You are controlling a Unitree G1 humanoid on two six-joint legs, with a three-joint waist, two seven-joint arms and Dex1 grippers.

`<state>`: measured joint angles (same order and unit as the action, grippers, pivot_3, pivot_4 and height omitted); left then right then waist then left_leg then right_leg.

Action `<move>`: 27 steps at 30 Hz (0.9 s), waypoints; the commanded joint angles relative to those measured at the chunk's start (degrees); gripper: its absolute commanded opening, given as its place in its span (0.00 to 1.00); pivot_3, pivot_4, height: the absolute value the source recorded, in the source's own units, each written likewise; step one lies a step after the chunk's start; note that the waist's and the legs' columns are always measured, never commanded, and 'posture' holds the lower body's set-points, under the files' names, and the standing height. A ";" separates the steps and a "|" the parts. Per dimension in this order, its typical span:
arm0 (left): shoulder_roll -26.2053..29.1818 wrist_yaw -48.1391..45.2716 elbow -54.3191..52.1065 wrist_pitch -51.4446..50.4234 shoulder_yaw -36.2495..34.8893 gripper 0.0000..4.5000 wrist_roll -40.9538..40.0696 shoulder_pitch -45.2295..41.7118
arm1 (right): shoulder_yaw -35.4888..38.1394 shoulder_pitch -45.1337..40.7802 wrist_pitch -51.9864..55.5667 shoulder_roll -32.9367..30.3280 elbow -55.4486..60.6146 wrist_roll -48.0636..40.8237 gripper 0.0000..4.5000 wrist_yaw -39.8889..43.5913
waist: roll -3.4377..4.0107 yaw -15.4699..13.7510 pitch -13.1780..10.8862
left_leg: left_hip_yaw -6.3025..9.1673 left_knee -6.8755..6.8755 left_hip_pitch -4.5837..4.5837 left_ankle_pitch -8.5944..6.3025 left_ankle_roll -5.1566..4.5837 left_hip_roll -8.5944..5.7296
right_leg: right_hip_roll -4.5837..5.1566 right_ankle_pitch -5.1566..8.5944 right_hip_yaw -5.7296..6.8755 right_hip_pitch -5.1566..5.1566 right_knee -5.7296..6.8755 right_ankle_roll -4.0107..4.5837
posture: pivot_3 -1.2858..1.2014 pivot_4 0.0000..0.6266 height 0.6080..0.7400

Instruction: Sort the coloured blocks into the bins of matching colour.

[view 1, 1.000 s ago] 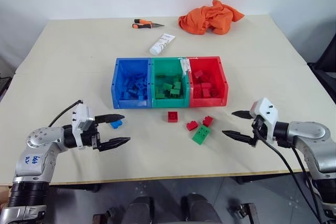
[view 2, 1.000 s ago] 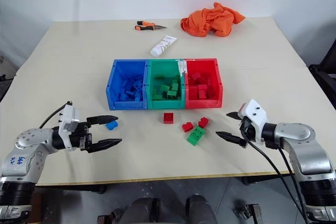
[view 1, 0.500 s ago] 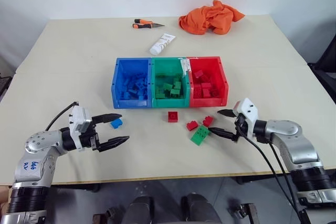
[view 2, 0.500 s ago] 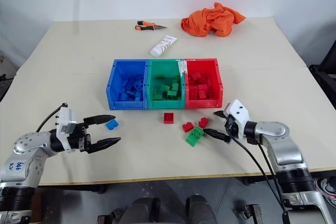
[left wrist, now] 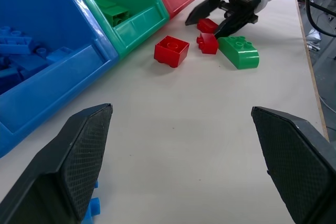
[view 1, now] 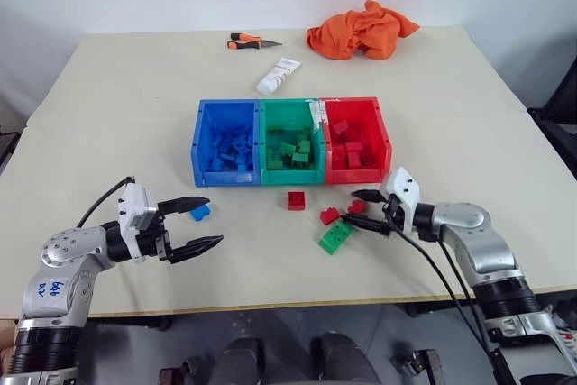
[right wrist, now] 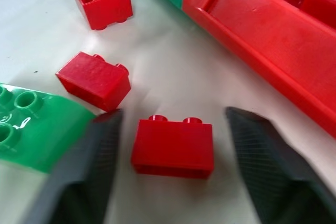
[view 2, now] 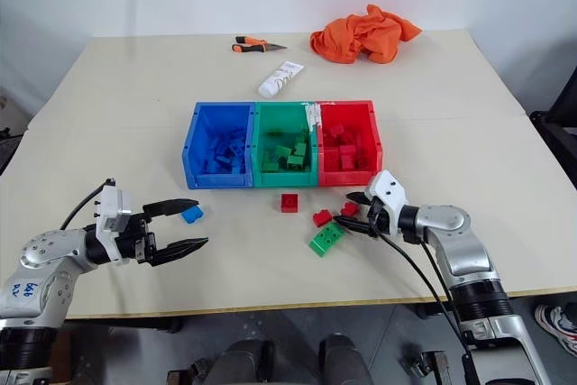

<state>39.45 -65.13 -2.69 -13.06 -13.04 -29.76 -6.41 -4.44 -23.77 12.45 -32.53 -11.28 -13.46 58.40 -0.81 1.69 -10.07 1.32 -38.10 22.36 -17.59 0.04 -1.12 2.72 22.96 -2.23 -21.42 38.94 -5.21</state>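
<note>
Right tool (view 1: 367, 211) straddling red block (right wrist: 172, 148), fingers apart

Lit brightly and evenly from above, casting soft, short shadows on the pale beige tabletop (view 1: 135, 105). Blurring the right gripper's black fingers (right wrist: 86, 166) in the right wrist view; glinting off the glossy green studded brick (right wrist: 23, 129).

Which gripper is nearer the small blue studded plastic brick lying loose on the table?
Left. The left gripper has the blue brick just beside its upper finger, jaws wide open. The right gripper is far across the table, straddling a red brick.
</note>
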 commanded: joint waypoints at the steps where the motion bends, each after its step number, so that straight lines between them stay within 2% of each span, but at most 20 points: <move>1: 0.69 -0.09 -1.63 0.27 -1.34 1.00 -1.23 0.02 | 1.86 2.07 0.14 -1.54 4.51 -1.07 0.38 0.07 | 0.00 -0.02 0.00 | 0.00 0.00 0.00 0.00 0.00 0.00 | 0.00 0.00 0.00 0.00 0.00 0.00 | 0.52 0.24 1.00; 2: 0.66 -0.11 -1.49 0.29 -1.23 1.00 -1.18 -0.12 | 2.30 2.67 0.55 -1.88 5.80 -1.35 0.33 -0.08 | 0.00 -0.04 0.00 | 0.00 0.02 0.00 0.00 0.00 0.00 | 0.00 0.00 0.00 -0.01 0.00 0.00 | 0.52 0.24 1.00; 7: 0.34 -0.22 -0.33 0.48 -0.37 1.00 -0.76 -1.55 | 5.18 4.39 3.46 -3.06 13.26 -3.05 0.33 -2.20 | 0.00 -0.01 0.00 | 0.00 0.02 0.01 0.00 0.00 0.00 | 0.00 0.00 0.00 -0.01 -0.03 0.00 | 0.52 0.24 1.00; 12: 0.27 -1.34 1.35 0.55 0.61 1.00 -0.56 -3.02 | 9.72 -1.49 7.28 -2.99 18.72 -6.98 0.33 -6.00 | 0.03 0.21 -0.02 | -0.02 0.03 0.00 0.00 0.00 0.00 | 0.00 0.00 -0.01 -0.03 0.00 0.00 | 0.52 0.24 1.00; 15: -0.13 -1.54 2.55 0.89 1.42 1.00 -0.06 -4.23 | 11.44 -8.69 6.16 -1.74 14.44 -7.12 0.33 -9.13 | 0.03 0.09 -0.02 | -0.01 0.04 -0.01 0.01 0.01 0.00 | 0.00 0.00 0.01 -0.05 0.01 0.00 | 0.52 0.24 1.00; 18: -1.04 -1.86 4.85 1.86 3.01 1.00 0.75 -7.17 | 8.37 -18.25 4.25 -1.25 3.61 -3.87 0.33 -8.39 | 0.03 0.11 -0.02 | -0.02 0.03 -0.01 0.02 0.03 -0.01 | 0.00 0.00 0.02 -0.05 0.00 0.00 | 0.52 0.24 1.00; 19: -1.28 -1.87 5.50 2.18 3.28 1.00 0.94 -7.99 | 7.14 -19.91 2.79 -0.84 0.70 -2.84 0.49 -7.63 | 0.02 0.11 -0.01 | -0.04 0.03 -0.01 0.02 0.03 -0.02 | 0.01 0.00 0.00 -0.06 -0.01 0.00 | 0.52 0.24 1.00; 23: -1.51 -2.01 6.85 3.02 3.55 1.00 1.25 -9.04 | 5.55 -22.40 -1.04 0.75 -5.46 -1.03 0.79 -6.91 | 0.01 0.11 0.00 | -0.02 0.08 0.01 0.00 0.01 0.01 | 0.02 0.00 0.11 -0.08 0.02 0.00 | 0.52 0.24 1.00; 26: -1.48 -2.04 7.27 3.49 3.59 1.00 1.25 -9.13 | 5.52 -23.09 -2.46 1.32 -7.12 -0.66 1.00 -6.82 | 0.02 0.17 -0.02 | -0.03 0.06 0.18 -0.01 0.00 0.00 | 0.05 0.00 0.16 -0.16 0.08 0.00 | 0.52 0.24 1.00; 27: -1.47 -1.98 7.15 3.57 3.52 1.00 1.16 -8.93 | 5.69 -22.87 -2.46 1.25 -6.69 -0.89 1.00 -6.55 | 0.02 0.17 -0.02 | -0.03 0.05 0.21 -0.01 0.00 0.00 | 0.06 0.00 0.17 -0.17 0.07 0.00 | 0.52 0.24 1.00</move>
<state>37.96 -66.82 5.29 -10.62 -8.95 -28.54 -15.20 0.03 -44.98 11.60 -30.76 -19.96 -13.91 51.59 -0.79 1.86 -10.09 1.30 -38.07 22.59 -17.60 0.04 -1.12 2.79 22.95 -2.03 -21.60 38.99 -5.21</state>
